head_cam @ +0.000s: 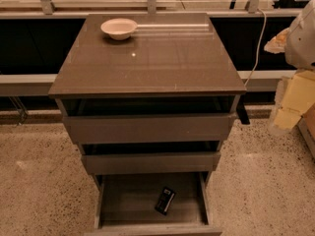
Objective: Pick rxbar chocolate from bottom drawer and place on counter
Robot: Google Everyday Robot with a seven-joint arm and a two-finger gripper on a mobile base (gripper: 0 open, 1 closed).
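**Camera view: bottom drawer open, bar inside, tool off at 3 o'clock.**
The rxbar chocolate (165, 200) lies flat and slanted on the floor of the bottom drawer (123, 200), slightly toward 4 o'clock of its centre. It looks light, thin and bendable, with a slick wrapper, so pinching across its narrow width at mid-length seems safest. The tool (290, 107) hangs beside the tabletop (147, 68), well apart from the bar. It is wide open.

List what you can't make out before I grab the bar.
In the camera view:
gripper: at the right edge, partly cropped by the frame.
rxbar chocolate label: too small to read.
bottom drawer front: cropped by the bottom edge.
inside the upper drawers: shadowed under the counter.
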